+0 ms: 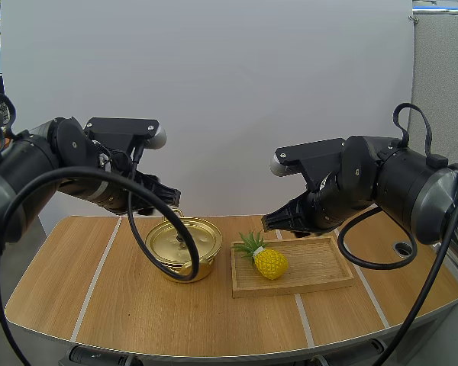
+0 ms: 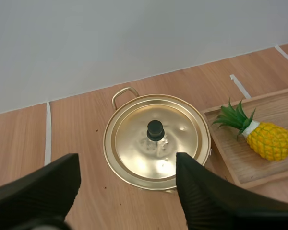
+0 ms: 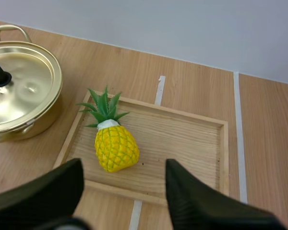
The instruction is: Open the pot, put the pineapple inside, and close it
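A gold pot [image 1: 185,248] [image 2: 156,139] [image 3: 20,91] stands on the table with its lid on, a black knob [image 2: 155,129] at the lid's middle. A yellow pineapple [image 1: 268,261] [image 2: 264,136] [image 3: 113,141] with green leaves lies on the wooden tray [image 1: 320,263] [image 3: 192,143] to the pot's right. My left gripper [image 1: 168,200] [image 2: 127,184] hovers open above the pot, holding nothing. My right gripper [image 1: 275,221] [image 3: 122,187] hangs open above the tray, near the pineapple, with nothing between its fingers.
White tape lines [image 1: 99,274] cross the wooden table. A round hole [image 1: 402,248] sits in the tabletop at the far right. The table's curved front edge [image 1: 214,354] runs below the pot and tray.
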Tool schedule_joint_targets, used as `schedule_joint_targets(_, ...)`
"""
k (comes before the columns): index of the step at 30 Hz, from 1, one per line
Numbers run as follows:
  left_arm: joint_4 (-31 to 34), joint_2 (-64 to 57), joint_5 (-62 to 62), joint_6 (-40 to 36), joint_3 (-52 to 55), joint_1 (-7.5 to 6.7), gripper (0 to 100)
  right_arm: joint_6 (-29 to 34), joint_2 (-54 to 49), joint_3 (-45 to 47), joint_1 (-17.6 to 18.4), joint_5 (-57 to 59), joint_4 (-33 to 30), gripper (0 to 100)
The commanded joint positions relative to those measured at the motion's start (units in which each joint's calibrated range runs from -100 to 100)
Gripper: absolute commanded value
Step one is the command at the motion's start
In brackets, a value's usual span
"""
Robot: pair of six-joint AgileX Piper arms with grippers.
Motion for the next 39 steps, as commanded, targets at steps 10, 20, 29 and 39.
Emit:
schedule_joint_targets(10,-2.49,5.36,5.56,9.32,0.02,-0.04,100,-0.45,-0.83,-0.32,-0.23,-2.19,0.15,100)
schedule_joint_targets(20,-10.33,12.72,3.09,19.68,-2.49,-0.04,100,-0.45,-0.83,-0.32,-0.23,-4.55,0.15,100)
schedule_joint_targets(29,-10.72,26.90,2.94,20.89,-11.39,-0.13,100,-0.45,-0.83,-0.32,-0.23,-5.55,0.15,100)
schedule_joint_targets(39,-11.16,42.05,2.94,21.66,-19.78,-0.13,100,-0.45,-0.71,-0.32,-0.23,-5.52,0.15,100)
